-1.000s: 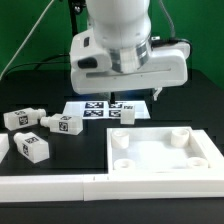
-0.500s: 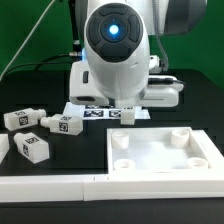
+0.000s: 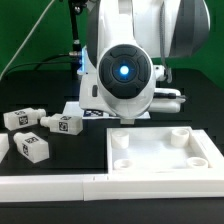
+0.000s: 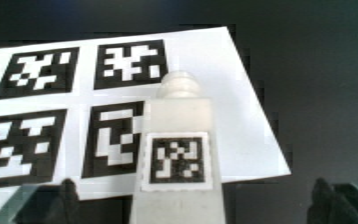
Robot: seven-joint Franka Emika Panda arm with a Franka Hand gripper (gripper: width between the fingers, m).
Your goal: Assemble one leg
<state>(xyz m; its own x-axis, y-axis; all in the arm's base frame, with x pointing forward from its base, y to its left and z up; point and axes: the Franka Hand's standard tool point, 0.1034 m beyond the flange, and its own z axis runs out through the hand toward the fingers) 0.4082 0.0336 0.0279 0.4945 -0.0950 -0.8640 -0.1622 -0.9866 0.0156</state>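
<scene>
In the wrist view a white leg (image 4: 179, 135) lies on the marker board (image 4: 51, 110), tag face up, its round stub pointing away from the gripper. My gripper (image 4: 190, 205) is open. Its two dark fingertips (image 4: 51, 200) stand on either side of the leg's near end, with gaps on both sides. In the exterior view the arm's wrist (image 3: 125, 70) hides the gripper and this leg. Three more legs (image 3: 62, 124) lie loose at the exterior view's left.
The large white square tray-like part (image 3: 200, 150) with a raised rim lies at the exterior view's right, close to the arm. A long white rail (image 3: 50, 186) runs along the front. The marker board (image 3: 92, 113) shows partly under the arm.
The arm's wrist has swung forward and down over the marker board, so its round lit end now faces the exterior camera. The loose legs and the tray-like part have not moved.
</scene>
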